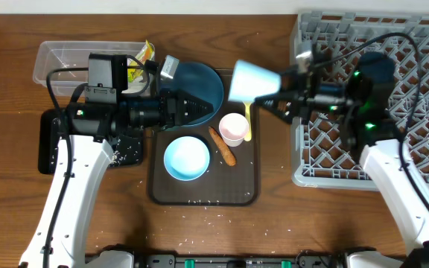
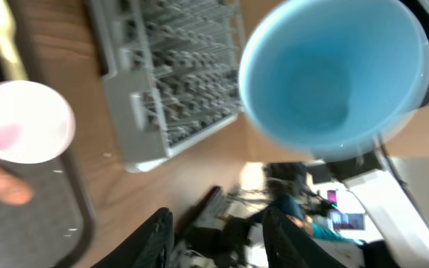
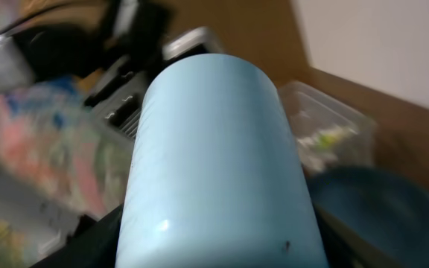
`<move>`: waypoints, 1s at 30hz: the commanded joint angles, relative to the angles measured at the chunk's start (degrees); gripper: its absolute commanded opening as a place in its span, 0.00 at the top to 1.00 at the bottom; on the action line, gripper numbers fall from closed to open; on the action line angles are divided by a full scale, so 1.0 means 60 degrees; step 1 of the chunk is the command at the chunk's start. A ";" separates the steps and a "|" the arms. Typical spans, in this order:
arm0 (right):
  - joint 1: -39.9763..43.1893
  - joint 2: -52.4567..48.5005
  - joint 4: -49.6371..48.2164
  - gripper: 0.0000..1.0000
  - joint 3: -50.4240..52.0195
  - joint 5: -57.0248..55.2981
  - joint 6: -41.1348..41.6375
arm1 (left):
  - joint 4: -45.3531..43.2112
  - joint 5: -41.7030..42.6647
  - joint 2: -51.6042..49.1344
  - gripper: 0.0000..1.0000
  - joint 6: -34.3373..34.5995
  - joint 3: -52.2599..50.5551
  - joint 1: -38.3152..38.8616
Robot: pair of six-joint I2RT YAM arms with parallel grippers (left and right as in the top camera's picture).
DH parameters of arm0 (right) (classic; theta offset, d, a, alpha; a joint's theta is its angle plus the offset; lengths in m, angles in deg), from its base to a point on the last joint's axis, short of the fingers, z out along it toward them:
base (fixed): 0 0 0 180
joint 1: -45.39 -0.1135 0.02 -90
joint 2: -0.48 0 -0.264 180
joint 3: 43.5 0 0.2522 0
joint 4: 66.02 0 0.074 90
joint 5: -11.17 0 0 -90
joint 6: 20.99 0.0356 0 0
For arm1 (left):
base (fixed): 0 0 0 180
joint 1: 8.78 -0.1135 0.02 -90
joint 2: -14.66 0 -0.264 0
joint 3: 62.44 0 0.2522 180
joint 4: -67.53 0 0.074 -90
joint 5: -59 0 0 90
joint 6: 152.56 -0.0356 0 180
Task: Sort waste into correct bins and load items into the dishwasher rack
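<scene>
My right gripper [image 1: 268,94] is shut on the small blue cup [image 1: 253,80], held on its side in the air between the brown tray and the grey dishwasher rack [image 1: 423,112]. The cup fills the right wrist view [image 3: 214,164] and shows mouth-on in the left wrist view [image 2: 334,74]. My left gripper [image 1: 199,110] is open and empty [image 2: 218,231] over the dark-blue plate [image 1: 203,78]. The light-blue bowl [image 1: 186,158], pink cup [image 1: 234,128], yellow spoon [image 1: 247,123] and carrot piece [image 1: 222,146] lie on the tray. The tissue is not clearly visible.
The brown serving tray [image 1: 199,190] sits mid-table. The clear tub [image 1: 65,56] at the back left holds the yellow-green wrapper [image 1: 144,56]. The black tray [image 1: 51,141], with rice grains [image 1: 129,149], lies under my left arm. Rice is scattered near the table's front edge.
</scene>
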 commanded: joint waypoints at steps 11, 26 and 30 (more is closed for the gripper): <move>0.1166 0.0317 1.0287 0.43 -0.2586 -0.8029 -0.2291 | 0.0856 -0.6546 -0.0026 0.57 -0.0095 0.0073 0.0011; -0.0255 -0.0681 1.4440 0.41 -0.4532 -1.2586 -0.1406 | 0.1067 -0.8207 -0.0171 0.57 -0.0102 -0.0430 0.0011; -0.0251 -0.1497 1.4531 0.40 -0.4532 -1.2389 -0.1402 | 0.1075 -0.8204 -0.0426 0.57 -0.0131 -0.0510 0.0011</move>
